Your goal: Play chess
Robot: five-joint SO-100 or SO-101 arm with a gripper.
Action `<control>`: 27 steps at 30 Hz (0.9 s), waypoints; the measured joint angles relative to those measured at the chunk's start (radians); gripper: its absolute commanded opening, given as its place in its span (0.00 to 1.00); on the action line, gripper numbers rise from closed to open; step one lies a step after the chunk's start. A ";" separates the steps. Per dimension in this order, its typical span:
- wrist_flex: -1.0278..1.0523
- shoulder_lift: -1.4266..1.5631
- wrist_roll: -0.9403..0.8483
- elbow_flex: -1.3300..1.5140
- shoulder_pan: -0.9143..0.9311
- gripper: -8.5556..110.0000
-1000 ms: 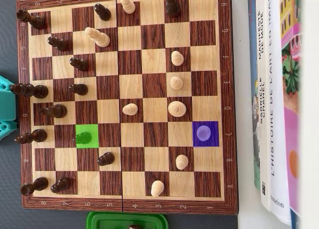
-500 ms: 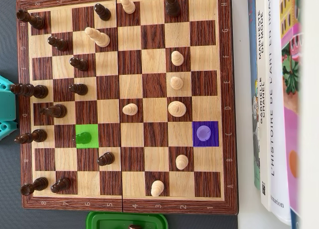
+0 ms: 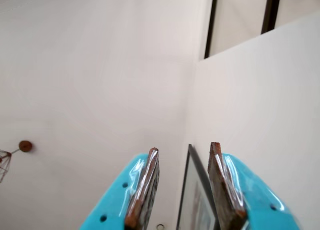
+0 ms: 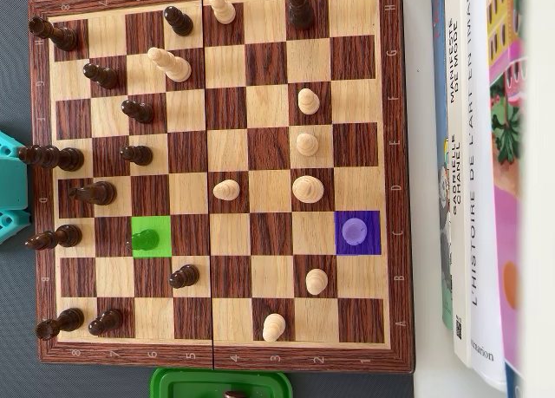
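Observation:
In the overhead view a wooden chessboard (image 4: 221,356) fills the table. Dark pieces stand mostly along its left side and light pieces are spread over the middle and right. One square is tinted green (image 4: 151,236) with a piece on it, and another is tinted purple (image 4: 357,232) with a piece on it. My gripper (image 3: 184,148) shows only in the wrist view. It points up at a pale wall and ceiling, away from the board. Its teal fingers (image 3: 146,182) stand apart with nothing between them.
Books (image 4: 481,181) lie along the board's right side. A green container (image 4: 221,383) holding a dark piece sits at the bottom edge. The arm's teal base (image 4: 10,185) pokes in at the left. A framed picture (image 3: 197,207) hangs on the wall in the wrist view.

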 measured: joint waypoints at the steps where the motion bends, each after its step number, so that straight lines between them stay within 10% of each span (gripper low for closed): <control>1: 0.000 0.000 0.000 0.000 0.000 0.20; 27: 0.127 -0.319 -0.038 -0.298 -0.005 0.20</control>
